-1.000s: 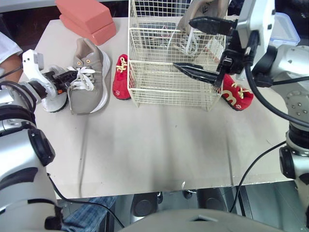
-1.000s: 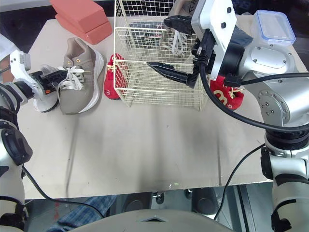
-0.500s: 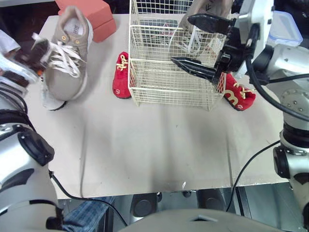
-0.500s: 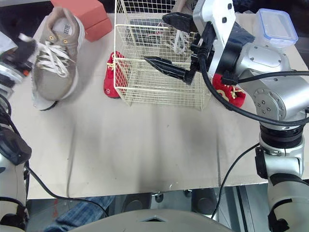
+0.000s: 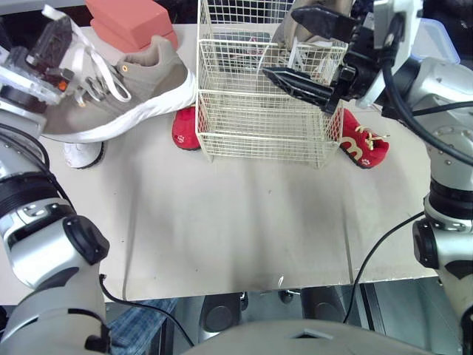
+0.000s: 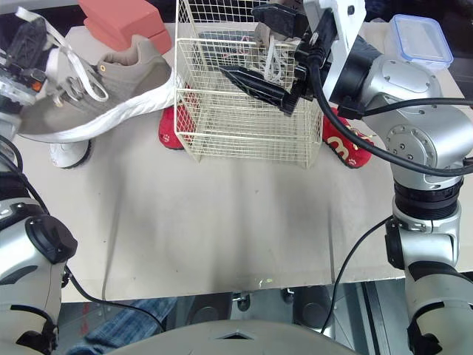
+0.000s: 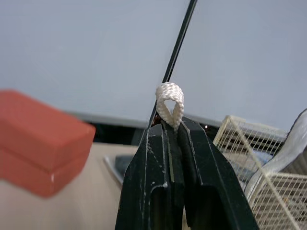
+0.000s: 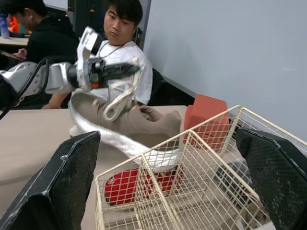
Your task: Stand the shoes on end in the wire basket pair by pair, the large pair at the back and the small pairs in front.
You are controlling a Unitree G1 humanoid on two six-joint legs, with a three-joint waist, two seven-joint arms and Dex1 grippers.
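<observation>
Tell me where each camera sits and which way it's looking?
Head eyes: on the head, looking forward and down at the table, wire basket and both arms; the left tool holds up a grey shoe, the right tool is open by the basket.
Left wrist: looks along its shut fingers, pinching a white lace, toward a red box.
Right wrist: looks between its open fingers, over the basket, at the left tool and people.
All views share the basket and red box.
</observation>
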